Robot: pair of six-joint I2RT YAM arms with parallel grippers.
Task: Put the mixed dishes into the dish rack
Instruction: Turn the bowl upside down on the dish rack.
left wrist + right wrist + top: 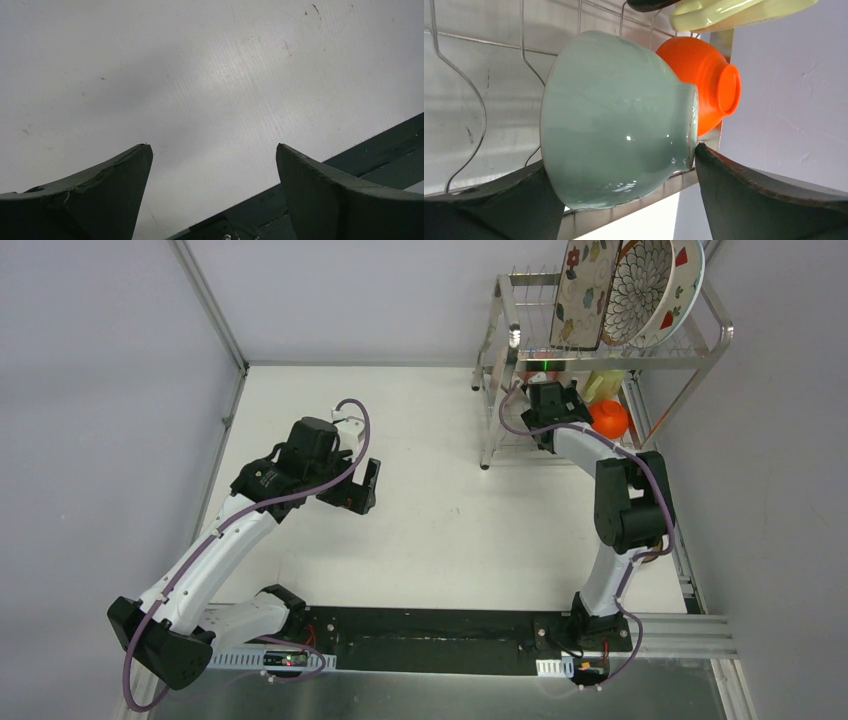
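White table fills the middle, both arm bases at its near edge. Dish rack stands at the far right corner, a tall silver wire frame with two tiers. Left arm bends out over the left half of the table, well apart from the rack. Right arm reaches forward into the rack's lower tier. On the upper shelf three plates stand on edge in the slots, side by side: floral rectangle plate on the left, brown-petal round plate in the middle, strawberry white plate on the right. Pale green bowl lies on its side on the lower wire shelf, foot pointing right in the right wrist view. Red-orange bowl is just behind it, also on its side (touching or not, can't tell). Yellow cup sits further back, cut off by the frame edge. Right gripper has its jaws spread wide around the green bowl, one finger by the rim, the other with its tip right at the foot ring; can't tell if they squeeze it or only flank it. Left gripper hangs over bare table, jaws spread wide, nothing between them.
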